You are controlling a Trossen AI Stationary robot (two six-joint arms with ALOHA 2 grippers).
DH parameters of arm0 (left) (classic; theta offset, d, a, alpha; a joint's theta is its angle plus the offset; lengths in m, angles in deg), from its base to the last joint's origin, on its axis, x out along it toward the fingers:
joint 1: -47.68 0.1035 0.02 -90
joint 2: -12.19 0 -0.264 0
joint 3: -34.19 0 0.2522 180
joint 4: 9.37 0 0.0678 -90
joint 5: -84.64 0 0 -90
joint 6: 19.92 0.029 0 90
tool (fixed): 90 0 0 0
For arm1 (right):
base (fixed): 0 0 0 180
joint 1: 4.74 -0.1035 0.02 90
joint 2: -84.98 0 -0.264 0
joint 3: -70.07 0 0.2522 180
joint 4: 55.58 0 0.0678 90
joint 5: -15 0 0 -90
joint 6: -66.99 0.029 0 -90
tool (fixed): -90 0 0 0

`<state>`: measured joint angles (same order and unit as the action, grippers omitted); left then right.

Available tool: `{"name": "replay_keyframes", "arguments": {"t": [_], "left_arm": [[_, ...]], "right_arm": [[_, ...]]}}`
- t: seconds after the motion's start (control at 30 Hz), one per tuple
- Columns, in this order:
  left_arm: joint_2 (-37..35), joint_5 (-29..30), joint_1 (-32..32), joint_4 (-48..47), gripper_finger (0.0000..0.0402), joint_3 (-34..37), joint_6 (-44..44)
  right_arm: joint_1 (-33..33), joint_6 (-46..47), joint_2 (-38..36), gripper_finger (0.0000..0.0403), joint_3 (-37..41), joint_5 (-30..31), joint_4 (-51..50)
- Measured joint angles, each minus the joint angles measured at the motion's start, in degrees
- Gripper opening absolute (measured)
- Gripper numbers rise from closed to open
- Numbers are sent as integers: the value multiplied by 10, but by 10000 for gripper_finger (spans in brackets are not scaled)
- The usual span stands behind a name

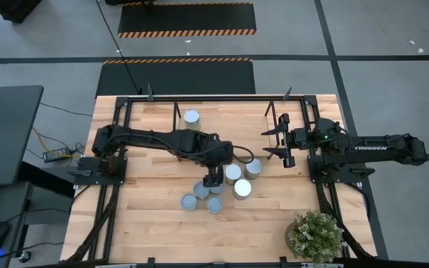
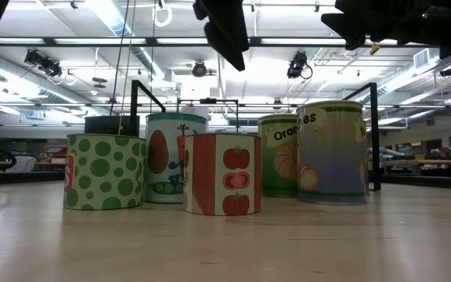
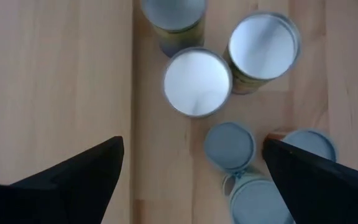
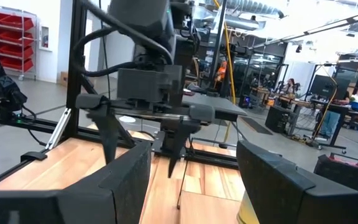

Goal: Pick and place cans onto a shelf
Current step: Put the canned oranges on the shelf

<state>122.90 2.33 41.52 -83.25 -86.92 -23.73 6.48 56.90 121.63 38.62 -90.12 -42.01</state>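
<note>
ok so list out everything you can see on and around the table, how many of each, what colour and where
cans in the cluster: seven, silver or grey-blue tops, middle of the table under the left claw.
can on the shelf: one, silver top, far side of the table.
shelf: one, thin dark rods over light wood, along the far edge.
potted plant: one, green, near right corner.
table: one, light wood.
left claw: open, hanging above the cluster.
right claw: holding nothing, parked at the table's right side, pointing toward the middle.
</note>
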Motion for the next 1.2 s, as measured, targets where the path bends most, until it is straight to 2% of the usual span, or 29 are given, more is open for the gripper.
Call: {"name": "replay_keyframes", "arguments": {"t": [0.67, 0.93, 1.2], "left_arm": [[11, -1, -39, -14, 394, 0, -33], [10, -53, -72, -29, 394, 0, -71], [10, -49, -91, -54, 394, 0, -104]], "right_arm": [[0, 0, 0, 245, 0, 0, 2], [0, 0, 0, 245, 0, 0, 1], [0, 0, 0, 245, 0, 0, 1]]}}
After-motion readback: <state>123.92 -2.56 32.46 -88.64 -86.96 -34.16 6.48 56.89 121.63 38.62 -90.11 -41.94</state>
